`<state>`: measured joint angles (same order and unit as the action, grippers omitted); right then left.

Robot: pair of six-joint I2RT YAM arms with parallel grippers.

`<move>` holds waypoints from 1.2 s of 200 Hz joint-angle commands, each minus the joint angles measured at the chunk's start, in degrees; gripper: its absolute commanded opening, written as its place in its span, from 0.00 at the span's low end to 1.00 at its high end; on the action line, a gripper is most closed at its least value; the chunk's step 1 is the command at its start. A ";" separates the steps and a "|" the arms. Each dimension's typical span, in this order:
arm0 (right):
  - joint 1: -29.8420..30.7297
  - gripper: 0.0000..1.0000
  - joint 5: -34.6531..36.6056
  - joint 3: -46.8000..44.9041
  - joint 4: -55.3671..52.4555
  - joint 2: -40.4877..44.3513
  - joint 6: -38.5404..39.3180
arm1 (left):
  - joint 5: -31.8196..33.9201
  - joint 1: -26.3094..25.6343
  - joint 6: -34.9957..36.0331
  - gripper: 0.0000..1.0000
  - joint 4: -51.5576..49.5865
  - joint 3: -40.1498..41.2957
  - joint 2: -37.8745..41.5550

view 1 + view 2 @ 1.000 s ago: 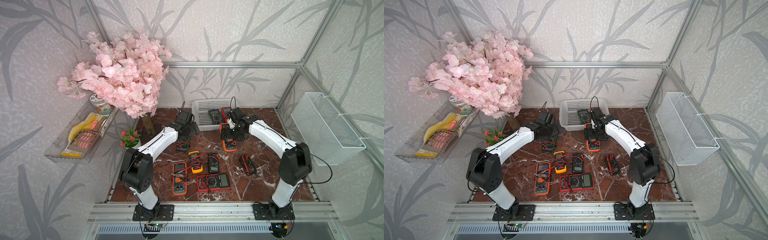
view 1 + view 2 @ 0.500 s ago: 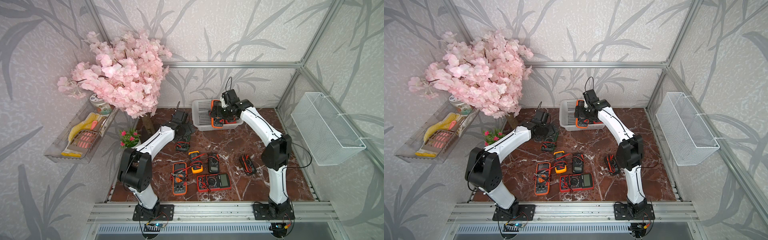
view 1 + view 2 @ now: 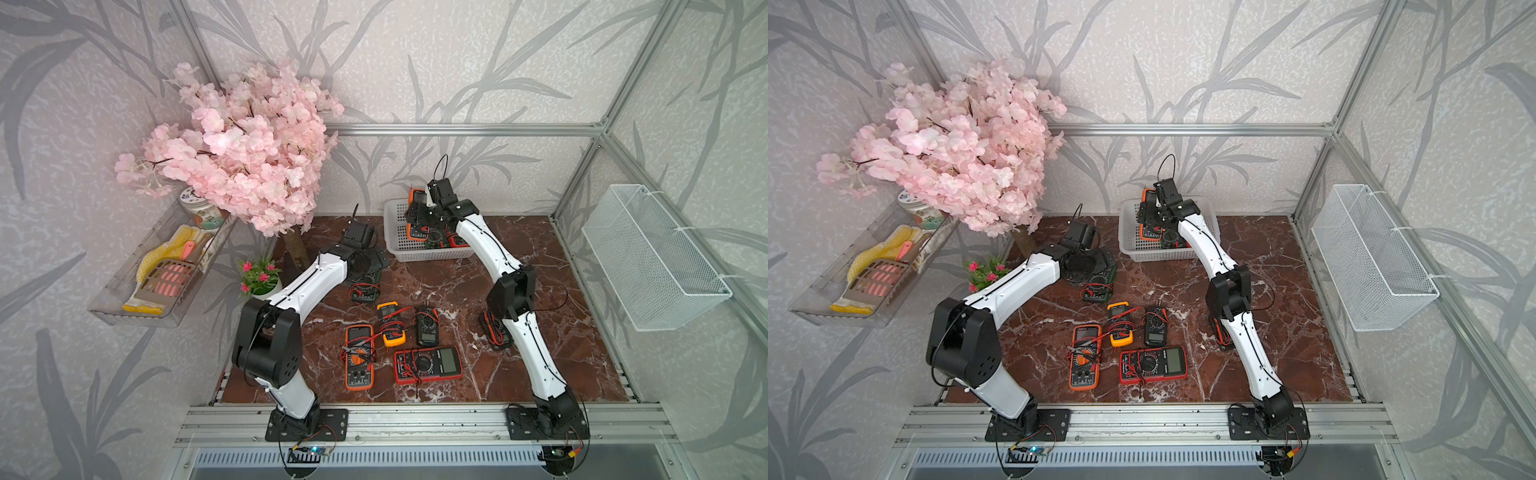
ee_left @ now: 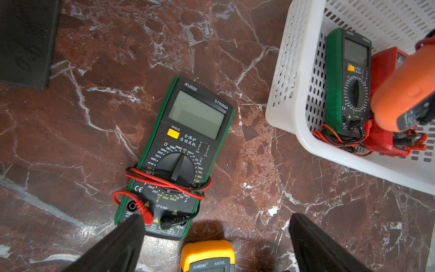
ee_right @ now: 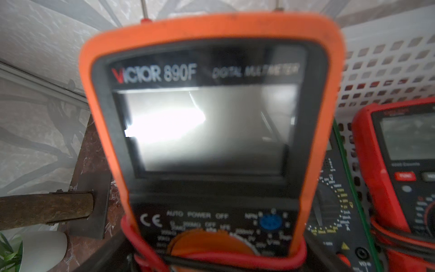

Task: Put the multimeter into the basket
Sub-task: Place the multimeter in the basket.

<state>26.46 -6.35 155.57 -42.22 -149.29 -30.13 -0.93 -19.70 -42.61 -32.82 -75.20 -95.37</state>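
- Transfer nearly done: right fingers, clamped on the orange multimeter, have swung within a second from over the table to above the basket. The meter hangs tilted there, unreleased, so lowering and letting go likely remain.
- Left fingers gape wide and empty over the green multimeter.
- Writing: "VICTOR 890F", "AUTO POWER OFF"; green "DT9205A", "HOLD"; yellow multimeter "ANENG A830L".
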 commanded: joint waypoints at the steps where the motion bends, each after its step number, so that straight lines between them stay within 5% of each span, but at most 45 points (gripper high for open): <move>1: 0.52 0.59 1.08 1.86 5.01 -0.45 1.99 | -0.30 -0.07 1.22 1.00 -2.20 -0.48 2.12; 91: 3.89 0.64 1.68 -2.81 2.60 -3.90 8.60 | -1.27 -0.07 1.24 1.00 -2.13 -0.15 2.43; 170: 3.80 1.00 2.39 -0.82 0.45 -5.93 8.40 | -1.80 -0.07 0.85 1.00 -2.65 -1.93 2.05; 240: 3.29 0.99 3.86 -1.47 -3.59 2.29 7.37 | -1.38 -0.17 1.10 1.00 -2.07 -2.17 2.36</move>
<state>29.98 -3.79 153.53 -42.85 -154.06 -22.44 -2.68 -19.70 -42.04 -34.30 -76.16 -94.80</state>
